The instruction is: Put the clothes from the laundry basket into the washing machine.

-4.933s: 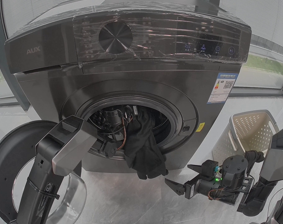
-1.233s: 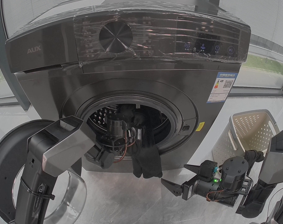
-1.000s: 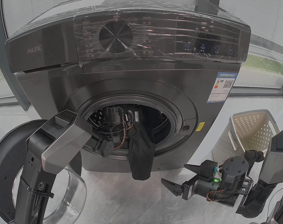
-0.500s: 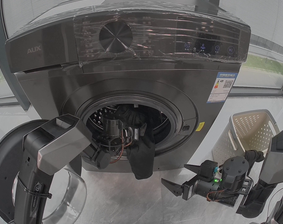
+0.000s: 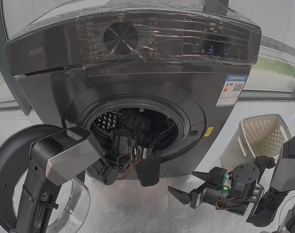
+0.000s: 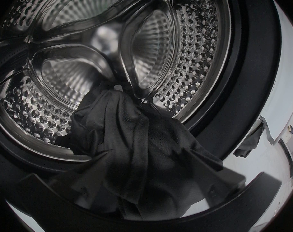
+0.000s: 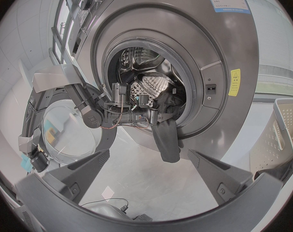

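Note:
A black garment [image 5: 149,169] lies bunched in the mouth of the washing machine [image 5: 147,84], with its lower part hanging out over the door rim toward the floor. My left gripper [image 5: 146,151] sits at the front of the opening. In the left wrist view the left gripper [image 6: 136,181] is open, its fingers spread on either side of the garment [image 6: 133,139], and the steel drum [image 6: 88,49] lies beyond. My right gripper [image 5: 183,182] hangs open and empty low over the floor, right of the hanging cloth. The right gripper [image 7: 148,153] faces the machine.
The round door [image 5: 11,165] stands swung open at the left, beside my left arm. A cream laundry basket [image 5: 264,136] stands on the floor at the right of the machine, close behind my right arm. Pale bare floor stretches in front of the machine.
My left gripper has pulled back and down from the drum mouth. The garment's upper part now sits bunched inside, and less hangs out than several seconds ago. The right arm stayed still.

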